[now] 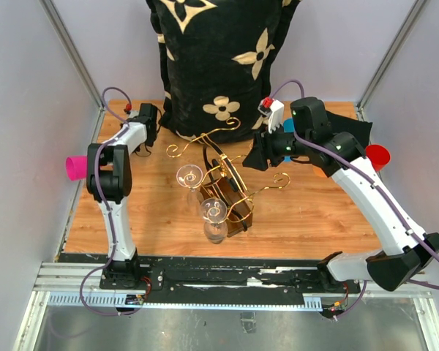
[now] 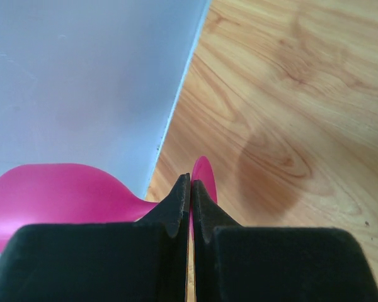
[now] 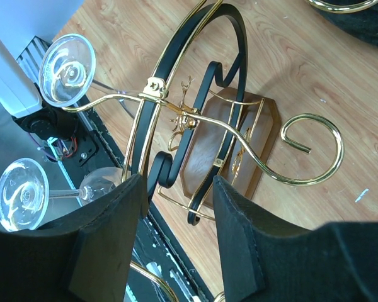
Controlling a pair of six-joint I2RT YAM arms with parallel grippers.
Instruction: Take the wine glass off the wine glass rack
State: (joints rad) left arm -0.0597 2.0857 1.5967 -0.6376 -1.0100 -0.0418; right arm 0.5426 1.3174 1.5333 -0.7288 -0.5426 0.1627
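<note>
Top view: a wooden table (image 1: 314, 212) inside pale walls. The wine glass rack (image 1: 236, 191), gold wire with curled arms on a dark wooden base, stands upright near the middle. Two glasses hang from it upside down, feet up, on its left side: the farther wine glass (image 1: 189, 178) and the nearer wine glass (image 1: 213, 212). Hung by the foot, each probably has to slide along its arm to come free. The right gripper (image 1: 262, 155) hovers just beside the rack's right arms, on the side away from the glasses, touching nothing. The left gripper (image 1: 148, 117) is well apart at the left side, on the move. A pink cup (image 1: 77, 167) is held in the left gripper near the left wall, a red cup (image 1: 378, 155) at the right edge, and a black cushion (image 1: 205, 66) with cream flowers stands behind.

Left wrist view: the two dark fingers are pressed together on the pink cup's thin side, pointing at bare wood and the wall.

Right wrist view: the fingers stand partly apart and empty, looking down on the rack's scrolls and base. Both glasses show at the left, beyond the jaws.

No brand, label or readable writing appears in any view.
</note>
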